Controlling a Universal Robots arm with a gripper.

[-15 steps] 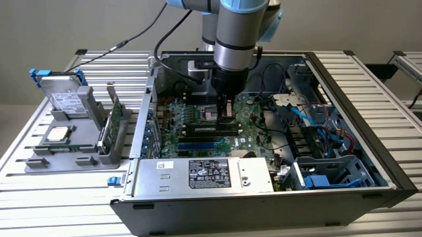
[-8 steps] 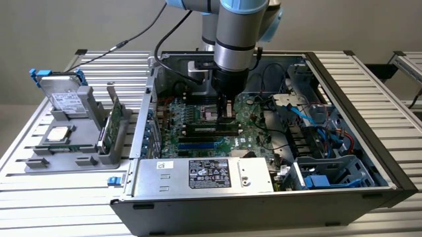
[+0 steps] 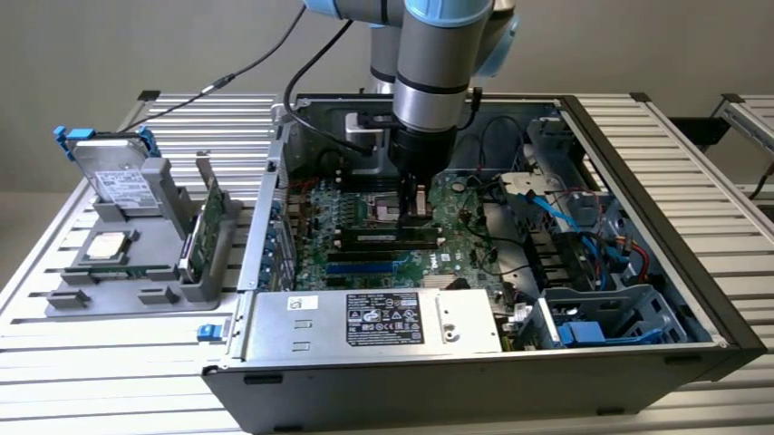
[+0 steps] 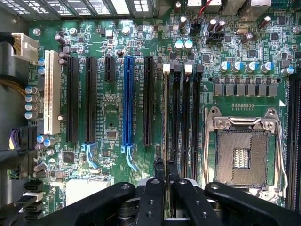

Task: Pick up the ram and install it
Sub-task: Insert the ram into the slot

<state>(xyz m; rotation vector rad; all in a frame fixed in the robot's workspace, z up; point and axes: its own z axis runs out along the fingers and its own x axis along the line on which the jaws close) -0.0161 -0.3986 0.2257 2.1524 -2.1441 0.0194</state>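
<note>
**Ram pinched at the memory slots**

Your arm [image 3: 426,100] points down into the open case [image 3: 484,370]. Your gripper [image 4: 166,165] is closed on the ram [image 4: 165,117], edge-on along the slots [image 4: 186,117]; the socket [image 4: 242,157] lies beside them, uncovered.

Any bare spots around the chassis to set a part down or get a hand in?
Slatted table in front of the gray fixture, left of the silver power supply in the exterior view. Crowded: memory slots, with the gripper on the RAM stick.
</note>
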